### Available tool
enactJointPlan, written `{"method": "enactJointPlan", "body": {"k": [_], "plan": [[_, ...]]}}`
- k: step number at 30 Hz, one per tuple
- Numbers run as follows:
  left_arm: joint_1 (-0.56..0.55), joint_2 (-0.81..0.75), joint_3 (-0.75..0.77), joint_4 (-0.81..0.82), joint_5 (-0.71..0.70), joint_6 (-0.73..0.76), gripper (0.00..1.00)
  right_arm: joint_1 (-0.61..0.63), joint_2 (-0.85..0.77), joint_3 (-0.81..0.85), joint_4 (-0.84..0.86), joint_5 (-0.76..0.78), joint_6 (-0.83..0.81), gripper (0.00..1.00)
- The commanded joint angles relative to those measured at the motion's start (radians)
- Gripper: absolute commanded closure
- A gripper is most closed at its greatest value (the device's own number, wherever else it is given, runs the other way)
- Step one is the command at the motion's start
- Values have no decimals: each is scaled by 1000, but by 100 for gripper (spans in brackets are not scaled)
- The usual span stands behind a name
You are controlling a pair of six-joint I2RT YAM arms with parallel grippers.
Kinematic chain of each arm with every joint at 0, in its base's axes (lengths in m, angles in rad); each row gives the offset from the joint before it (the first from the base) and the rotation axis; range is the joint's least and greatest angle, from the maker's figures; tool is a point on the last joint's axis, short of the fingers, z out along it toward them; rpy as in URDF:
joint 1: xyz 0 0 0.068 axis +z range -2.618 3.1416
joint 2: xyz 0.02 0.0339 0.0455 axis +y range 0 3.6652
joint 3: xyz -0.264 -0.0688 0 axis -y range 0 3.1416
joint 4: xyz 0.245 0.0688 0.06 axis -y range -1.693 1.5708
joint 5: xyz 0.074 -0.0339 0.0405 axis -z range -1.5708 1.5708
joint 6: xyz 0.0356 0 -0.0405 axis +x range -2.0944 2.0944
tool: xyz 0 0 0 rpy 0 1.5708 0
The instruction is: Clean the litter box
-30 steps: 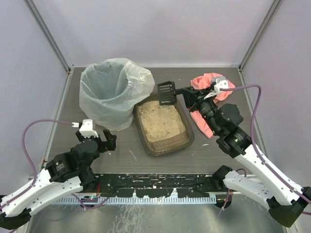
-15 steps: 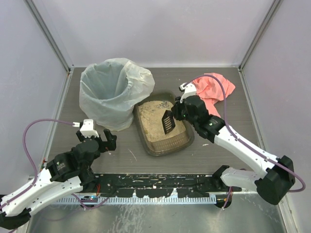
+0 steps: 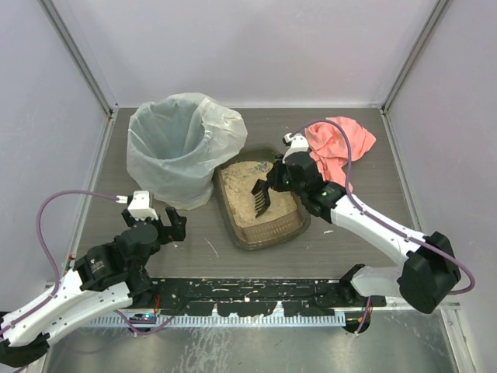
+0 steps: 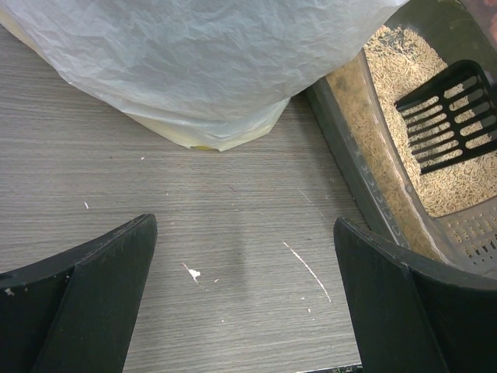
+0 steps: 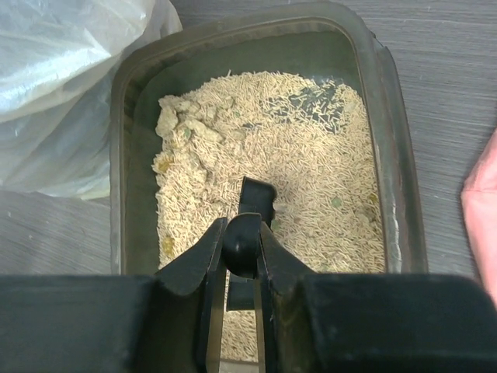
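One litter box (image 3: pixel 269 236), one scoop (image 3: pixel 261 199) (black)

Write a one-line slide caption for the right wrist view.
Right gripper shut on a black scoop, held over the sandy litter box, beside the bag-lined bin.

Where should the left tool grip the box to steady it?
Probably the box by its left long rim, near end, from above: a thin raised lip facing the open left tool, away from the bag and scoop.
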Motion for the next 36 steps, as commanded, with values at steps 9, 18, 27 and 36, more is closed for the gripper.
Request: {"method": "enactJointPlan", "body": {"k": [9, 18, 27, 36], "plan": [[-3, 10, 23, 31, -8, 4, 2, 4, 62, -210, 377, 93, 329, 99], [-3, 0, 23, 28, -9, 4, 2, -55, 107, -299, 563, 94, 440, 99], [-2, 10, 22, 31, -11, 6, 2, -208, -33, -353, 598, -63, 489, 99], [-3, 6, 25, 28, -10, 6, 2, -315, -116, -368, 595, -179, 516, 99]]}}
